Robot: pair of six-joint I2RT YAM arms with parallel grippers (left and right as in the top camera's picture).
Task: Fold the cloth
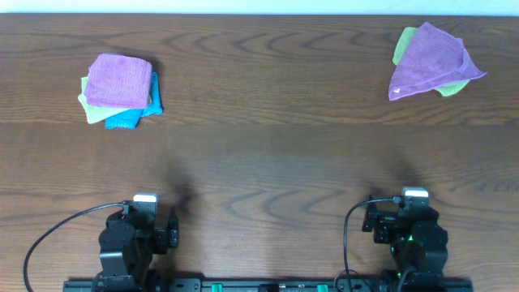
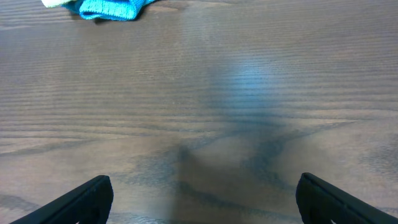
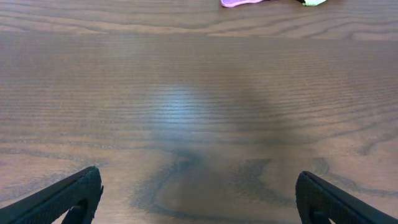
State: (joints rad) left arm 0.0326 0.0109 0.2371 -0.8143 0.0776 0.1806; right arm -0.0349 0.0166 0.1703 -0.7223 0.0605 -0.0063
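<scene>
Shows the cloth (image 1: 434, 58) far off at 2 o'clock, hiding most of a green towel (image 1: 401, 47), nearly cut off in the right wrist view. Shows left gripper (image 2: 205, 199) and right gripper (image 3: 199, 196) spread wide, gripping nothing.

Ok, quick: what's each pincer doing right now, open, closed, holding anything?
Left pincer: open, holding nothing.
Right pincer: open, holding nothing.

- Place: a robot lab or test bench.
- Two robot arms, left arm (image 1: 130, 243) and right arm (image 1: 413, 239), on a black rail (image 1: 268, 285) at the near edge of the table (image 1: 259, 162).
- Black cable (image 1: 49, 239) looping from the left arm.
- Otherwise bare wood-grain top; left towel pile (image 1: 120, 89) and right towel pile (image 1: 434, 61) at the far side.
</scene>
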